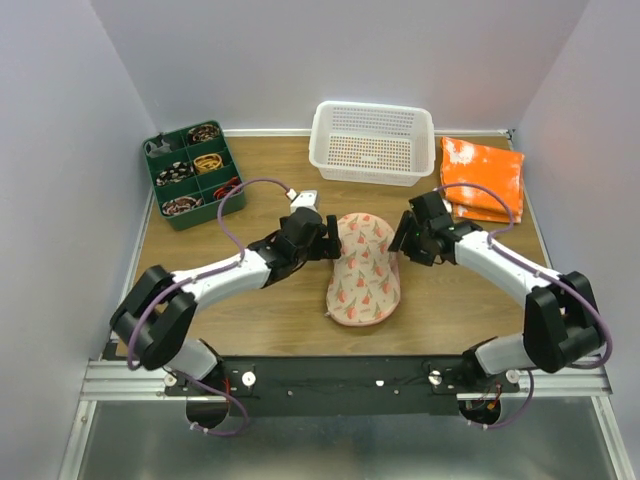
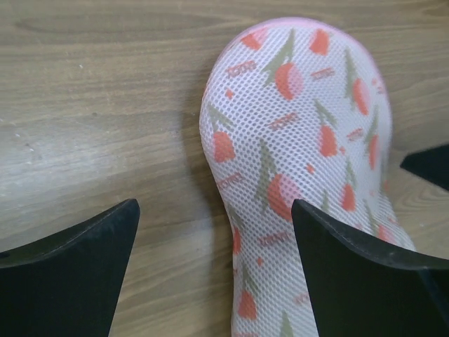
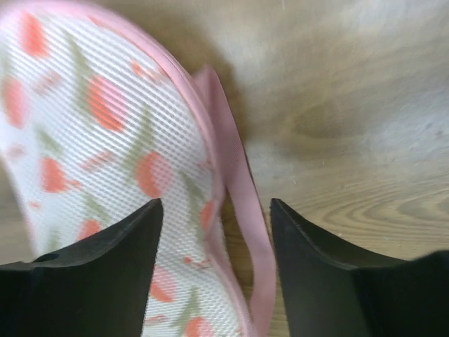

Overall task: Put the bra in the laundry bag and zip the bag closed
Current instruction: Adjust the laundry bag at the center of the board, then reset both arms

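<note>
The bag (image 1: 365, 272) lies mesh side up in the middle of the desk (image 1: 250, 320), its far end near the basket (image 1: 372, 108) — bare wood runs along both long sides and up to the desk's front edge. The left hand (image 2: 214, 205) stands wide at the bag's left edge, one finger over mesh, one over bare wood; the right hand (image 3: 216, 202), partly spread, straddles the pink rim (image 3: 238, 175) at the right edge — clamping nothing, the orange cloth (image 1: 482, 178) close behind it
</note>
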Robot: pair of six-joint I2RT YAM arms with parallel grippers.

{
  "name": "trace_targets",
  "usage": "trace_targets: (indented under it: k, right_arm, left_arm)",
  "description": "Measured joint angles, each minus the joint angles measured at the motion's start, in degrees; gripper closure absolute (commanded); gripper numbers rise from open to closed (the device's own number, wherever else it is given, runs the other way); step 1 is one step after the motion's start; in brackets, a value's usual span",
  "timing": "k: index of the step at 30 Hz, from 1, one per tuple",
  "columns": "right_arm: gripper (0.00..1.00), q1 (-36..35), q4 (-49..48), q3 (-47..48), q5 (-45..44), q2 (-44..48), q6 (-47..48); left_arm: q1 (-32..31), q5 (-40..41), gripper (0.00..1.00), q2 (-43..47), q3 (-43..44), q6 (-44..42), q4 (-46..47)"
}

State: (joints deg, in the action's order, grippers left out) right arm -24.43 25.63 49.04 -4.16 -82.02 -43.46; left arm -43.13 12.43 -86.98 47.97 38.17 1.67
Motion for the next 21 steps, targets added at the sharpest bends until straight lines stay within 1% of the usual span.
trace_targets:
  k: [3,5,7,11,15,17,18,21]
  right_arm:
    - [0.25,0.0,1.0,3.3,-3.6,1.7,0.5]
    - [0.24,0.0,0.9,5.9,-7.5,3.2,2.2]
    - [0.24,0.0,0.2,7.2,-10.6,4.2,3.8]
    - [0.24,0.0,-2.3,7.9,-17.4,5.7,10.3]
    - [0.23,0.0,-7.2,6.5,-23.3,7.8,17.0]
    - [0.21,0.0,-10.5,4.0,-25.6,11.1,20.8]
    - [0.20,0.0,-12.5,2.5,-26.6,13.7,23.0]
    - [0.19,0.0,-17.8,-0.8,-28.6,21.0,27.6]
  left_arm:
    - [0.0,0.6,0.01,6.0,0.5,-2.0,-3.5]
    - [0.0,1.5,0.01,9.4,2.1,-3.8,-5.9]
    - [0.0,2.7,0.01,11.7,5.3,-6.1,-8.9]
    - [0.7,5.4,0.01,14.4,13.9,-11.7,-14.0]
    - [2.7,5.8,0.01,16.4,18.9,-16.3,-17.2]
    - [4.0,5.7,0.01,17.1,19.8,-17.7,-18.3]
    - [4.4,5.5,0.01,17.3,20.0,-18.3,-18.6]
    - [7.0,4.4,0.01,18.1,20.1,-19.8,-20.1]
